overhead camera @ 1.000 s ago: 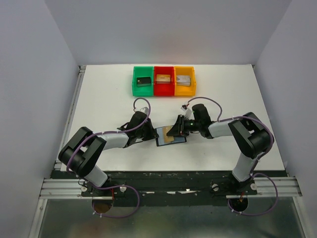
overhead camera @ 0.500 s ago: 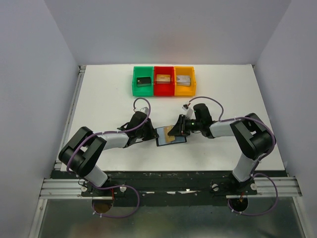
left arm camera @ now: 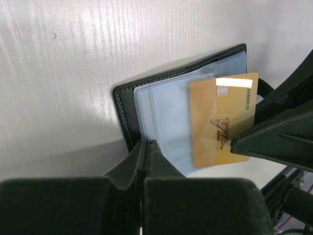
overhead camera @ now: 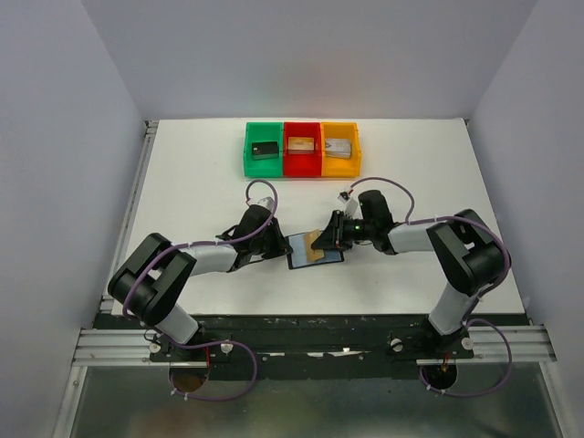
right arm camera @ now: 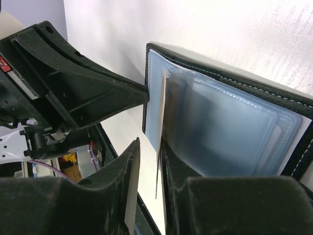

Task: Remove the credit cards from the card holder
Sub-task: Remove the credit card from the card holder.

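The black card holder (overhead camera: pixel 310 256) lies open on the white table between both arms, its bluish-grey pockets (left arm camera: pixel 168 117) facing up. My left gripper (left arm camera: pixel 145 145) is shut on its left edge, pinning it. A tan-gold credit card (left arm camera: pixel 222 122) sticks halfway out of a pocket toward the right. My right gripper (right arm camera: pixel 149 152) straddles that card's free end, seen edge-on as a thin strip (right arm camera: pixel 160 112). The card rests against one finger, and a gap shows to the other. Any other credit cards are hidden.
Green (overhead camera: pixel 263 151), red (overhead camera: pixel 302 151) and orange (overhead camera: pixel 340 151) bins stand in a row at the back of the table, each holding a small blocky item. The table's near edge runs just below the card holder.
The right gripper's jaws have narrowed a little around the gold card, and the right arm has shifted slightly rightward. The left gripper and the card holder have not moved.
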`<action>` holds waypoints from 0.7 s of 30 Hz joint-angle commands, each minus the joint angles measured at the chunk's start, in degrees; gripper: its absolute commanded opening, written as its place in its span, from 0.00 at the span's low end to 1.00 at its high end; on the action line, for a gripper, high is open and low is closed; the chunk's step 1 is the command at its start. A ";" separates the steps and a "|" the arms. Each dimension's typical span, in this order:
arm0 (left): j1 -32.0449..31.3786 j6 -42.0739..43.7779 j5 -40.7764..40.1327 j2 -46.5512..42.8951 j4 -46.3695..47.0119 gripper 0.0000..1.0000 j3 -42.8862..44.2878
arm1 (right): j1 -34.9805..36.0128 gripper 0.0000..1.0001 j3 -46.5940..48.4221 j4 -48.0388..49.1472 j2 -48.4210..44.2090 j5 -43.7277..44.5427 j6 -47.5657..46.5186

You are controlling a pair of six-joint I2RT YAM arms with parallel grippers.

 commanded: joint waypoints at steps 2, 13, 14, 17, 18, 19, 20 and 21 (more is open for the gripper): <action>-0.26 1.40 -2.66 1.34 -4.35 0.00 -0.43 | -0.51 0.29 -0.55 -1.80 -1.87 0.89 -1.32; -0.26 1.75 -2.49 1.25 -4.36 0.00 -0.16 | -0.51 0.18 -0.38 -5.31 -3.28 4.05 -2.73; -0.26 1.84 -2.49 1.25 -4.36 0.00 -0.08 | -0.59 0.16 -0.29 -5.66 -3.28 4.14 -2.81; -0.26 1.93 -2.40 1.25 -4.27 0.00 0.01 | -0.51 0.07 -0.02 -6.89 -3.54 4.66 -3.25; -0.26 2.01 -2.40 1.25 -4.18 0.00 0.01 | -0.51 0.04 0.15 -7.51 -3.54 4.84 -3.25; -0.26 2.01 -2.40 1.08 -4.27 0.00 0.10 | -0.51 0.00 0.24 -8.38 -3.54 5.19 -3.25; -0.26 1.93 -2.31 0.99 -4.27 0.00 -0.07 | -0.51 0.00 0.50 -9.52 -3.63 5.72 -3.43; -0.26 2.01 -2.40 0.73 -4.18 0.00 -0.16 | -0.59 0.00 0.68 -10.49 -3.81 6.42 -3.60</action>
